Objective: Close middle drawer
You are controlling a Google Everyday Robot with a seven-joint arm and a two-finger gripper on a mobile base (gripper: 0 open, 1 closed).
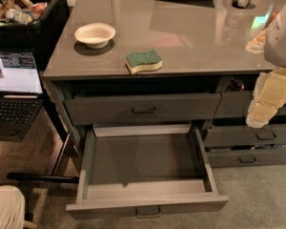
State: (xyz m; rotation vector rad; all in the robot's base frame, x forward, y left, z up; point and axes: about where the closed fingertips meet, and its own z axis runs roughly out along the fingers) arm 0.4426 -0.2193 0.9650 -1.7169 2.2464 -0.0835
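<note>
- The wide dark grey middle drawer [145, 163] stands pulled out toward the camera, directly below the taller-fronted wide grey drawer [143, 108].
- On the glossy grey countertop [195, 30] above them, a round cream bowl [95, 34] sits at the left.
- A green-and-yellow sponge [143, 61] lies right of the bowl, near the front edge.
- Narrower grey drawers [250, 138] are stacked right of the middle drawer.
- The cream two-finger gripper [258, 118] hangs in front of them, apart from the middle drawer.
- An open black laptop [12, 92] sits left of the cabinet.
</note>
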